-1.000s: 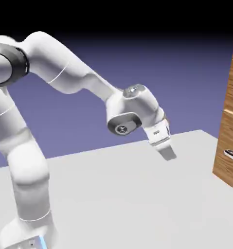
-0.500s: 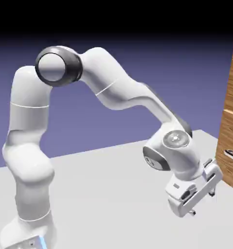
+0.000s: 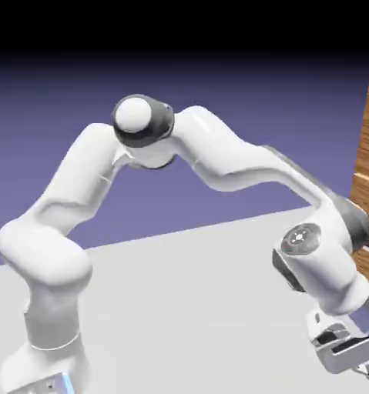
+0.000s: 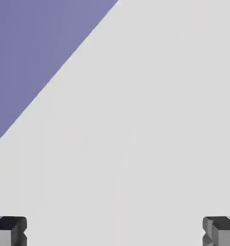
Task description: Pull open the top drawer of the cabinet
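Pale tabletop (image 3: 187, 308) is spreading beneath the bending white arm (image 3: 226, 158); the claw (image 4: 115, 231) is hanging released, its tips standing wide apart.

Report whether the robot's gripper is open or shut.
Open: in the hand view, the gripper's two finger tips stand wide apart at the bottom corners, nothing between them.

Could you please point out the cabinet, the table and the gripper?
Cabinet (image 3: 367, 146): exterior view, its wood-grain front.
Table (image 4: 136, 120): hand view, its bare top.
Gripper (image 4: 115, 231): hand view, midway between its fingertips.
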Tool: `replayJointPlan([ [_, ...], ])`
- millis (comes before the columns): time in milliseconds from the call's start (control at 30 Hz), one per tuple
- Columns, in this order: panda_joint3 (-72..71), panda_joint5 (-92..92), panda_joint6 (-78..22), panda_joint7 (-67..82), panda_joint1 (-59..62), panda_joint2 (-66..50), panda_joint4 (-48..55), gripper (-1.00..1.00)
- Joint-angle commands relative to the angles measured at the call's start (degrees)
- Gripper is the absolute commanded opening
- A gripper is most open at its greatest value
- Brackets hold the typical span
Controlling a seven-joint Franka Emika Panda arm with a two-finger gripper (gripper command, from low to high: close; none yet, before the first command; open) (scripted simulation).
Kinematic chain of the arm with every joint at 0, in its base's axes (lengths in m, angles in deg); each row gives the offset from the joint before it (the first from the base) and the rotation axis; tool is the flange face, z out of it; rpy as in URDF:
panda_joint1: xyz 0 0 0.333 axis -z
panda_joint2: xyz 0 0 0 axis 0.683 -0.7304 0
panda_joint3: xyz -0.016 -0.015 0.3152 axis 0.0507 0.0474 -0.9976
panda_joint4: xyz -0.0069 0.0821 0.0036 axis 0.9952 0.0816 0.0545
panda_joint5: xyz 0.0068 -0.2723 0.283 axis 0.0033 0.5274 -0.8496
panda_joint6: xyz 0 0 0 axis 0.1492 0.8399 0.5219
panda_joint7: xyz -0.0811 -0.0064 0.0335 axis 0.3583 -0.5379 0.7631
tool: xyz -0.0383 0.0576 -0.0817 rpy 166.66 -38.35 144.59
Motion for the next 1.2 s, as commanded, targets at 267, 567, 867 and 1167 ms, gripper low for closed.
replayJointPlan([
  [267, 16.1, -22.4, -5.5, -5.2, -6.0, -17.7, 10.8, 0.0],
  [567, 32.1, -44.9, -10.9, -10.5, -12.0, -35.3, 21.5, 0.0],
  [867, 42.6, -59.2, -12.7, -14.8, -13.6, -46.3, 32.7, 0.0],
  [1167, 42.9, -58.4, -6.4, -17.8, -5.8, -44.5, 47.1, -1.0],
])
